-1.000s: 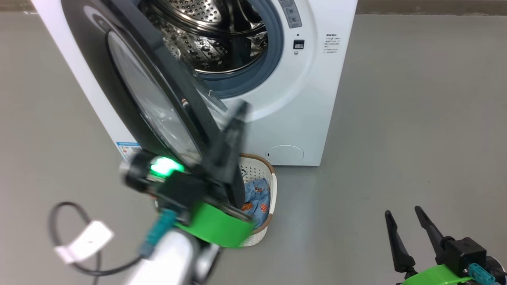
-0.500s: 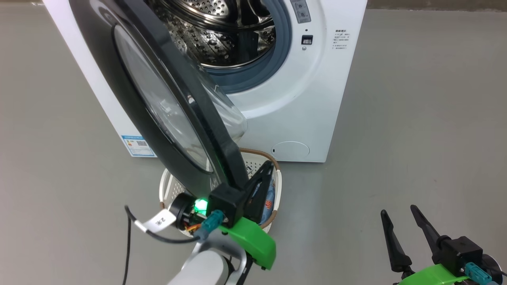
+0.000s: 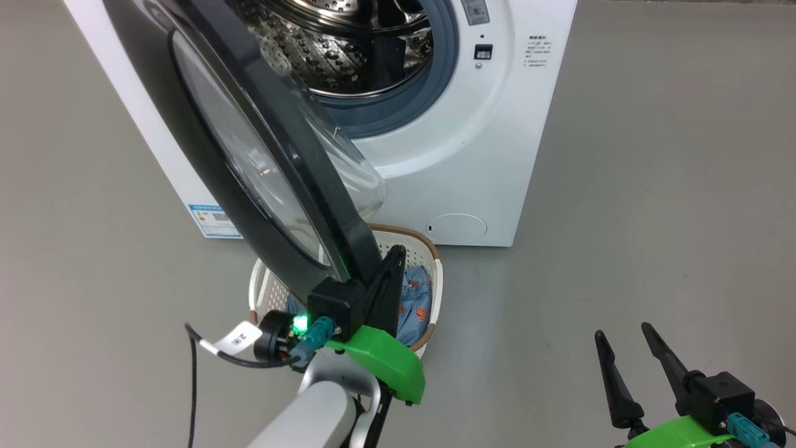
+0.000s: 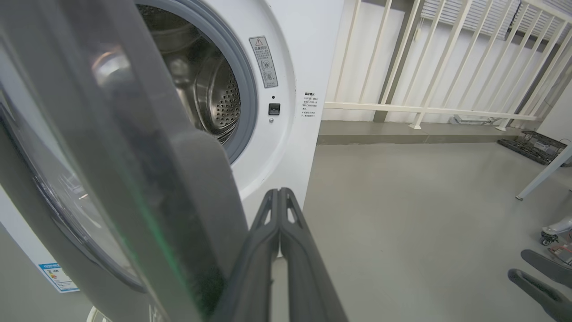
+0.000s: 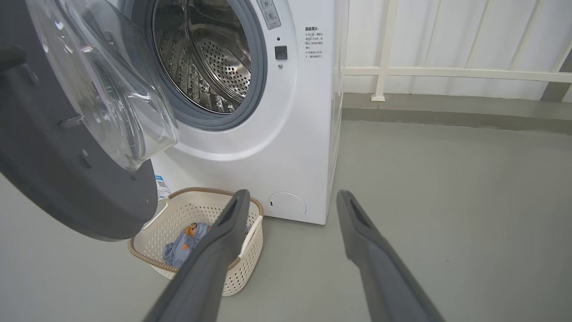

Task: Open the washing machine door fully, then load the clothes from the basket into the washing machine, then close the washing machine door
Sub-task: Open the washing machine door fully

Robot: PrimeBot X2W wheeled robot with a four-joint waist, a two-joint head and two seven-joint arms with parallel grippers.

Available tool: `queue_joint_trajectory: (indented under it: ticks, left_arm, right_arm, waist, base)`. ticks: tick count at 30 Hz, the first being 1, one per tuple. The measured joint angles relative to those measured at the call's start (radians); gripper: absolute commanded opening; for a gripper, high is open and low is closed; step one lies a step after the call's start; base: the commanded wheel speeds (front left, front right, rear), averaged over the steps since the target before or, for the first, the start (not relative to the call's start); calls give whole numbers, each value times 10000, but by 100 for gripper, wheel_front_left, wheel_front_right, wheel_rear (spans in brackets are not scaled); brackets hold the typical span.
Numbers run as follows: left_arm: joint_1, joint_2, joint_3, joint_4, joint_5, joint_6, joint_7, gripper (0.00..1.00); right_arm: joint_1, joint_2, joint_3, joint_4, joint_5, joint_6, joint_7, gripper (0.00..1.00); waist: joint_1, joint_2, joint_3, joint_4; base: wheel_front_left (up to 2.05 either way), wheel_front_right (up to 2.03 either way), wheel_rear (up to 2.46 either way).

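The washing machine (image 3: pixel 497 143) stands with its steel drum (image 3: pixel 348 50) exposed. The washing machine door (image 3: pixel 205 155), a black ring around a clear bowl, hangs swung out to the left. My left gripper (image 3: pixel 396 253) is shut and empty, its fingers (image 4: pixel 279 232) lying close against the door's lower inner edge (image 4: pixel 196 214). Under the door sits the basket (image 3: pixel 429 249) with the clothes (image 3: pixel 418 305) in it, blue with orange prints. In the right wrist view the basket (image 5: pixel 210 191) and the clothes (image 5: pixel 183 243) lie left of my right gripper (image 5: pixel 292 197), which is open and empty, low in the middle (image 3: pixel 622 339).
Grey floor (image 3: pixel 653 218) stretches to the right of the machine. A white railing (image 4: pixel 424 107) runs behind, and a white table leg (image 4: pixel 540 174) stands at the far right. A black cable (image 3: pixel 193 373) with a white tag loops by my left wrist.
My left gripper has come down along the door's edge, from pointing up beside the glass to the door's lower rim above the basket. The right gripper has stayed put.
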Motion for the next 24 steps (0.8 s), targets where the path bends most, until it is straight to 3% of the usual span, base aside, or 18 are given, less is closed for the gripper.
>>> queue_joint_trajectory:
  ticks: [11,24]
  left_arm:
    - [122,56,-132,-132,-123,336,-217,0]
    - [1220,784,-167,-1400,-105,959,-205,0]
  right_arm:
    - [0,0,17,67,4,0,-75,100]
    - [-2,0,13,194,105,0,-161,100]
  waist:
    - [0,0,10,88]
    - [0,0,60,196]
  base:
    - [0,0,0]
    - [0,0,0]
